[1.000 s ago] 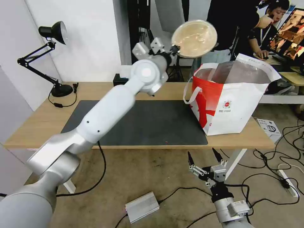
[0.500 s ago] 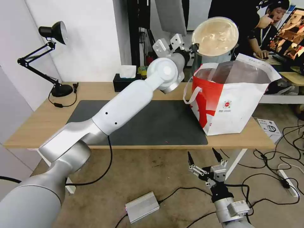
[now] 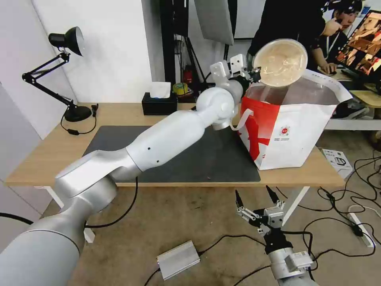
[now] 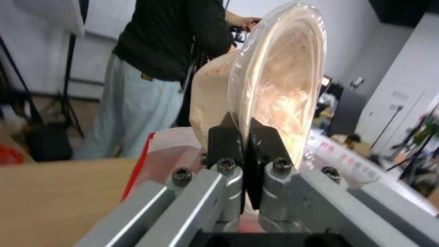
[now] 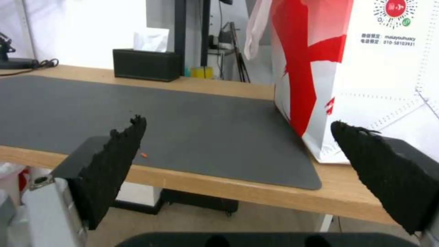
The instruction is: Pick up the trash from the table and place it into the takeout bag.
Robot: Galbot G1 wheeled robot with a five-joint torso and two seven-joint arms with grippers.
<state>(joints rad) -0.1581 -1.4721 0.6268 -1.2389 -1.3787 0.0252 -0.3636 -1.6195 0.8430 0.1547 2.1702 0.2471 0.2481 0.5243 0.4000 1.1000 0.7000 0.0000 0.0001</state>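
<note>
The left gripper [image 3: 254, 73] is clamped on the rim of the beige paper-pulp bowl [image 3: 281, 62], held tilted above the white-and-red takeout bag [image 3: 291, 131]; a thin rim grip risks slippage. The right gripper [image 3: 256, 196] is parked open in front of the table [image 3: 51, 155].

takeout bag [image 3: 295, 131] interior: hidden by walls | beige bowl [image 4: 274, 85] contents: blurred

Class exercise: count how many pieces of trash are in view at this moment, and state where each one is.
1. The beige paper-pulp bowl, tipped on edge, is pinched at its rim by the left gripper above the open takeout bag. Other pieces may be hidden inside the bag.
</note>
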